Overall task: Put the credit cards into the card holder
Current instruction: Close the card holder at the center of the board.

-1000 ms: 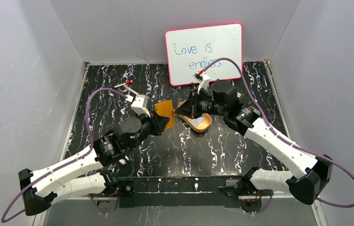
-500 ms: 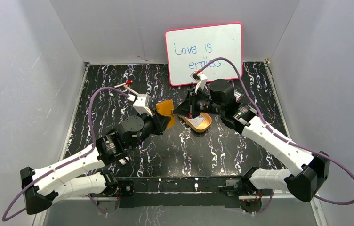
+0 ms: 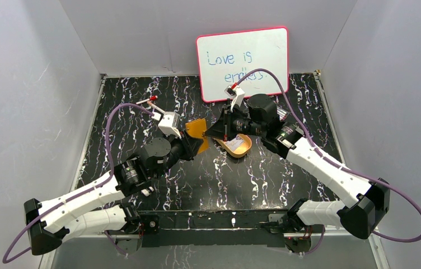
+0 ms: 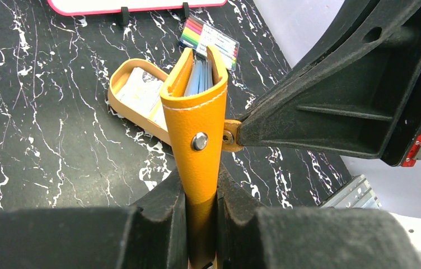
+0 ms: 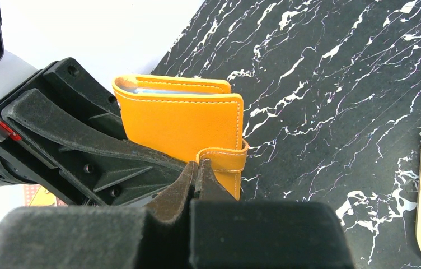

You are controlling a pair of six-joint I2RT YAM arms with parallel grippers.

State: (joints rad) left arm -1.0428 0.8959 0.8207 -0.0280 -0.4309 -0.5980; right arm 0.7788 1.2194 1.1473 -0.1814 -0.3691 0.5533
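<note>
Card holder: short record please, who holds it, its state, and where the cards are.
Card holder: held in the air, fold slightly open at the top
Left gripper: shut on its lower part
Right gripper: shut on the strap, which is unsnapped
Cards: lying in the tray on the table

— Where's the tan-orange leather bifold card holder?
— Mid-table, clamped in the left gripper; the right gripper pinches its strap.
— The pale thin credit cards?
— In the oval yellow tin tray just right; pink-framed whiteboard behind.
</note>
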